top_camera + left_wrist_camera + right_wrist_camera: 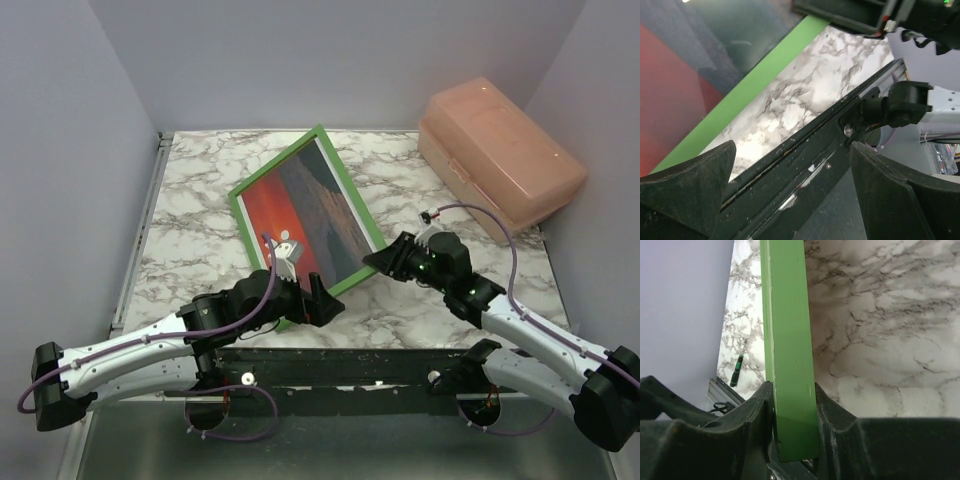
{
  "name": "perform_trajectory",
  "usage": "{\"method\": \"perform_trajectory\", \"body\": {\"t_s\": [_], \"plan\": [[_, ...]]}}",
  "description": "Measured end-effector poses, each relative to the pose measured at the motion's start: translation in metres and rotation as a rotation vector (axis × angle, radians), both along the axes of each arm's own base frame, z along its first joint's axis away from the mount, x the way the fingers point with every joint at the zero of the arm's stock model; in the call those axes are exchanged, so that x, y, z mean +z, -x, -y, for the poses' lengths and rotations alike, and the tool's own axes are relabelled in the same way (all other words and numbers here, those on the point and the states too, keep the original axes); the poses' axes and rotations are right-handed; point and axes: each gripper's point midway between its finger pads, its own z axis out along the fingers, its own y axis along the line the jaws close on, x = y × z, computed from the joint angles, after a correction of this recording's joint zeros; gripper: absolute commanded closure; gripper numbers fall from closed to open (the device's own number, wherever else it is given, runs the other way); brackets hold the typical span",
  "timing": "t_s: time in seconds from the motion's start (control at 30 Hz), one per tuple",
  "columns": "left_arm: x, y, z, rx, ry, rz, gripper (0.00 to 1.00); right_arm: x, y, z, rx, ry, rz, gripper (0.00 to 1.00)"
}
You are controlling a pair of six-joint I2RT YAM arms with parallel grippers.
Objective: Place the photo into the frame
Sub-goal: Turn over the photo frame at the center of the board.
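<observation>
Photo sits face up inside the frame above the surface, long axis 11 to 5 o'clock, with the right end effector pinching its 5 o'clock rail and the left end effector wide and empty at its 7 o'clock corner.

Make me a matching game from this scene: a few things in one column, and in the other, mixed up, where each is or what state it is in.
Column one
1. frame
2. photo
3. plastic box
4. left gripper

Column two
A. wide open, holding nothing
B. peach-coloured, at the far right of the table
C. one green rail pinched by the right gripper
D. red-orange, showing within the green rails

Pairs: 1-C, 2-D, 3-B, 4-A
</observation>
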Motion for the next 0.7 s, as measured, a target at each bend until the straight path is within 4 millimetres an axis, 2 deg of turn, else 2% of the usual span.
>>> {"method": "perform_trajectory", "body": {"t_s": [0.07,0.17,0.27,0.37,0.43,0.6,0.63,0.7], "plan": [[-0.021,0.002,-0.001,0.013,-0.01,-0.067,0.01,-0.011,0.003,0.004,-0.025,-0.015,-0.022,0.99],[-0.035,0.002,-0.002,0.038,-0.007,-0.12,0.02,-0.025,0.005,0.006,-0.055,-0.036,-0.057,0.94],[-0.045,0.0,-0.006,0.076,0.005,-0.165,0.02,-0.037,0.005,0.008,-0.081,-0.046,-0.094,0.78],[-0.054,-0.003,-0.013,0.113,0.013,-0.199,0.02,-0.045,0.002,0.008,-0.104,-0.042,-0.125,0.54],[-0.06,-0.004,-0.019,0.143,0.021,-0.223,0.02,-0.056,-0.002,0.011,-0.127,0.003,-0.138,0.47],[-0.075,-0.005,-0.034,0.213,0.02,-0.276,0.02,-0.123,0.007,0.035,-0.184,0.218,-0.296,0.31],[-0.078,-0.005,-0.037,0.227,0.017,-0.289,0.01,-0.13,0.009,0.039,-0.186,0.25,-0.312,0.28],[-0.083,-0.005,-0.042,0.252,0.011,-0.306,0.02,-0.13,0.003,0.039,-0.184,0.284,-0.302,0.22]]}}
